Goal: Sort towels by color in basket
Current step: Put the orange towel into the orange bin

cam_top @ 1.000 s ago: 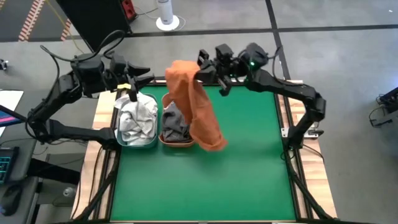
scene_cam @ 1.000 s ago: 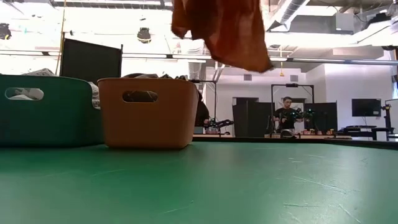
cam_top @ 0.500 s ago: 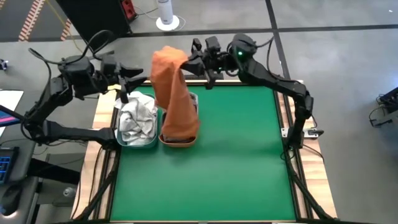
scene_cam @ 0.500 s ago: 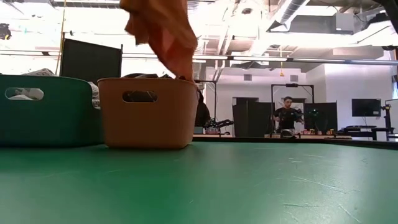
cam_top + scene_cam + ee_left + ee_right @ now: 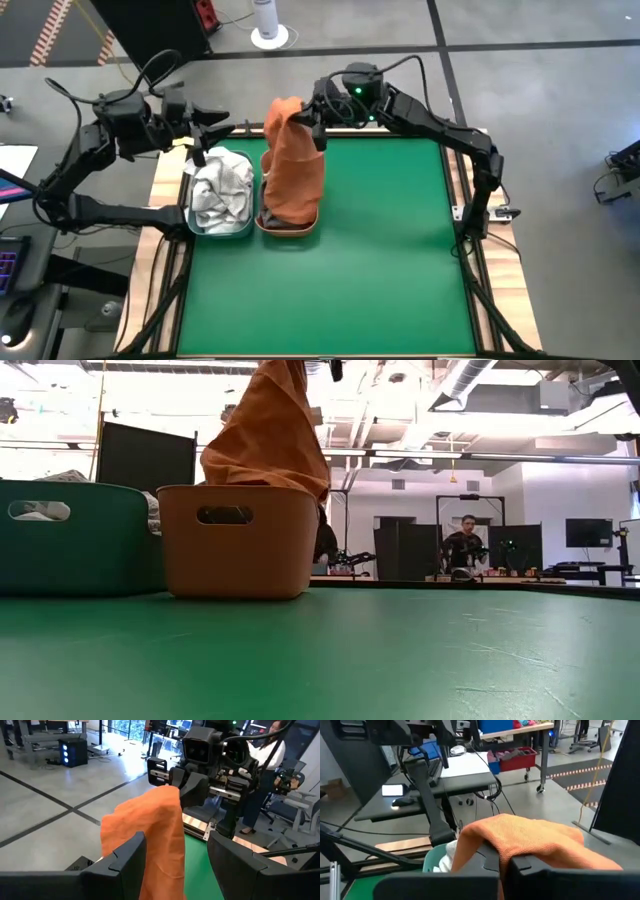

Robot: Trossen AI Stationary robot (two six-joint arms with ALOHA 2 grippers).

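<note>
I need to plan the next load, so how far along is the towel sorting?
Done: white towels lie in the green basket, and a dark towel shows in the orange basket. In hand: the right tool, shut on the rust orange towel, holds it draped into the orange basket. The left tool waits open beyond the green basket. Left: release the towel; no other towels lie on the table.

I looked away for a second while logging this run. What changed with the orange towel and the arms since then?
The right end effector, shut on the orange towel, carried it from over the green mat leftward and lowered it, so its lower end now sits in the orange basket. The left end effector drew back slightly and holds nothing. The green basket with its white towels stayed put.
</note>
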